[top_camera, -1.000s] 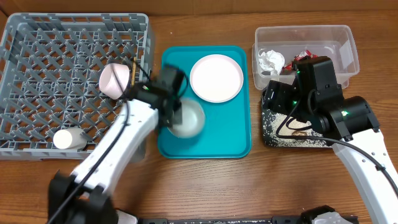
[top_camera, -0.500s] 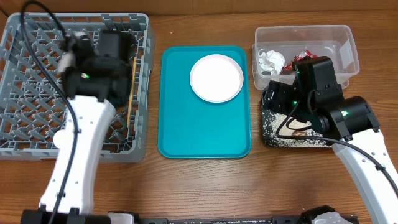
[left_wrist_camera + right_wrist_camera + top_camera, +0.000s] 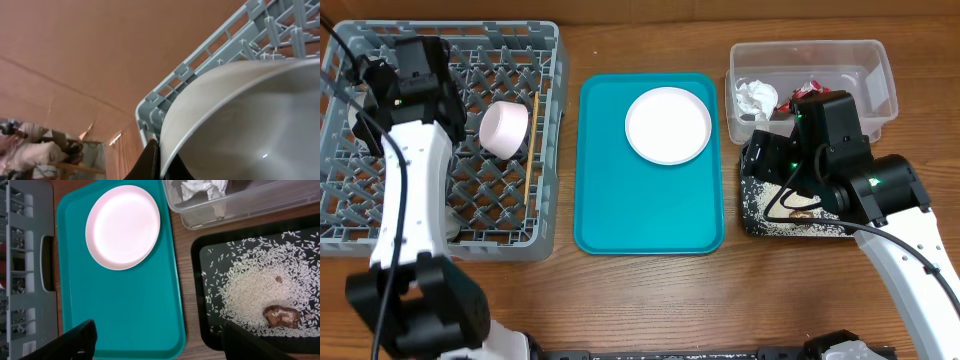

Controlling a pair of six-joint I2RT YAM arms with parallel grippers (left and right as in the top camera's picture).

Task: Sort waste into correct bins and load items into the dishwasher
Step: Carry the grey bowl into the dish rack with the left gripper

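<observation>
Progress looks well past halfway, as I judge it.

Far L on the brown wooden table [image 3: 640, 300] is the large square grey plastic rack [image 3: 350, 240] w/ lattice walls. In it are a small pale round dish [image 3: 505, 130], tipped on its side, and two thin wooden chopsticks [image 3: 529, 145] along the R wall. My left fingers [image 3: 150, 161] are over the rack's L side, pinched tight on the rim of the pale grey round bowl [image 3: 240, 125]. The bowl is not set down yet, so that's the step in hand. I can't spot the white cup; my arm may hide it.

In the middle, the flat teal plastic tray [image 3: 605, 220] holds only the round white plate [image 3: 667, 125]. The plate has to go to the rack, prob. the last dish.

On the R, the clear plastic rectangular tub [image 3: 880, 60] has the crumpled white paper napkin [image 3: 755, 97] and the crinkled red snack wrapper [image 3: 810, 88] inside. In front of it, the shallow black rectangular tray [image 3: 196, 270] holds loose white rice grains [image 3: 250, 282] and a brown food bit [image 3: 281, 316]. Waste looks sorted.

My right fingers [image 3: 79, 340] are spread wide and empty, hanging above the gap betw. the teal tray and black tray.
</observation>
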